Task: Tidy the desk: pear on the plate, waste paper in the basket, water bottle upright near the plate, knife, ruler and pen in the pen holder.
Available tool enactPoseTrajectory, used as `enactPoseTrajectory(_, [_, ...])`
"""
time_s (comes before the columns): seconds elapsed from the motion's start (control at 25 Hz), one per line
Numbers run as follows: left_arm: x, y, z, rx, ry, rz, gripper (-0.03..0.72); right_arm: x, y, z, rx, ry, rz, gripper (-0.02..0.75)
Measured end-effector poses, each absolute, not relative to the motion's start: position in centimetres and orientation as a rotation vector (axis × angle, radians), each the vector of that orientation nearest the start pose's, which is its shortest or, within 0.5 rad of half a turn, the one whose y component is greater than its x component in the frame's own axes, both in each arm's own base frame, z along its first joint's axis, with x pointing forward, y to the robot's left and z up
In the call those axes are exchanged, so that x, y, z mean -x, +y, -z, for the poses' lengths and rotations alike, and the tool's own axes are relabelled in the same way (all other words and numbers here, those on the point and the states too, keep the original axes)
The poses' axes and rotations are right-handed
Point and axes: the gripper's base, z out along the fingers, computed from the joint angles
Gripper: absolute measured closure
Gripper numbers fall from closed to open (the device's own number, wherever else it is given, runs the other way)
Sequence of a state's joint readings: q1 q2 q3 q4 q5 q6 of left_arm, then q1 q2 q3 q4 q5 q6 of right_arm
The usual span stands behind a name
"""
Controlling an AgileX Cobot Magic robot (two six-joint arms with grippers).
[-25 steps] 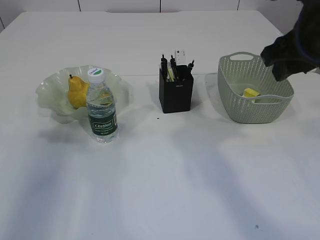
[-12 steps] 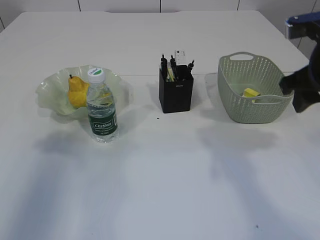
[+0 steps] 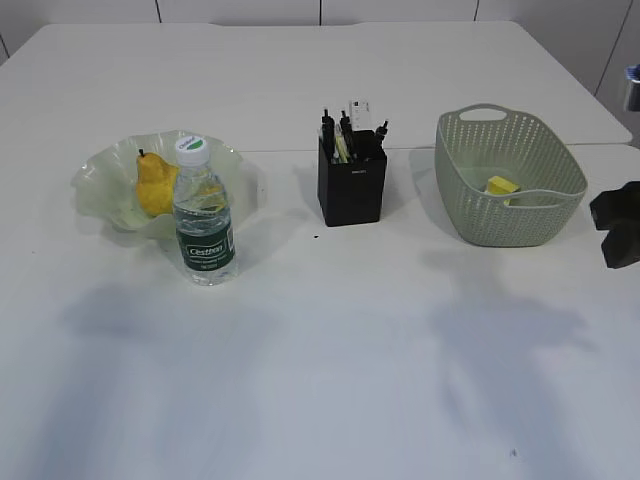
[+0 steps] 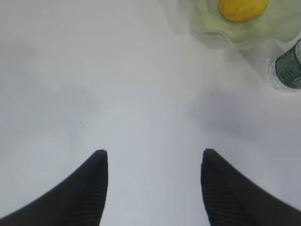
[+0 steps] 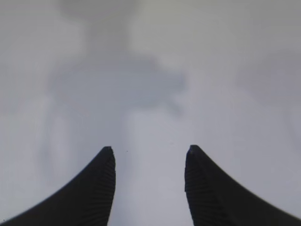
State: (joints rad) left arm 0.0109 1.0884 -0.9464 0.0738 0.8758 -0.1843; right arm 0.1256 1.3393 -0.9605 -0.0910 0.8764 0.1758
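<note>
Insp. note. Pear (image 3: 154, 183) sits in plate (image 3: 100, 180), left side of counter (image 3: 320, 350). Water bottle (image 3: 204, 213) upright, just in front of plate, prob. touching its rim. Pen holder (image 3: 352, 183) mid-counter, several items standing in it; ruler, knife, pen cannot be told apart at this res. Basket (image 3: 510, 190) on the right holds a yellow scrap (image 3: 501, 186), taken to be the waste paper.

Change: a sec. ago the right arm hung over the basket; it has since pulled back to the right edge of the exterior view, clear of the basket. Right pincer (image 5: 149, 153) open and empty over bare counter. Left pincer (image 4: 153, 154) open and empty, wider than a sec. ago, plate and bottle at the top of its view.

Judgement: last drop looks done; all items appear placed, arms retiring. Nothing loose seen on counter.
</note>
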Motion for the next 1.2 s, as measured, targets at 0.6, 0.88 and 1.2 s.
enactPoseTrajectory(0.6, [-8.5, 0.9, -33.6, 0.214, 2.326, -0.039, 0.244, -21.3, 1.6, -30.8, 0.025, 2.612, 0.092, 0.381])
enactPoseTrajectory(0.88, [-4.8, 0.9, -33.9, 0.226, 2.275, -0.036, 0.244, -16.2, 1.0, -34.1, -0.012, 2.525, 0.058, 0.381])
enactPoseTrajectory(1.2, [-1.6, 0.9, -33.9, 0.233, 2.215, -0.029, 0.244, -9.4, -0.8, -36.4, -0.058, 2.447, 0.167, 0.381])
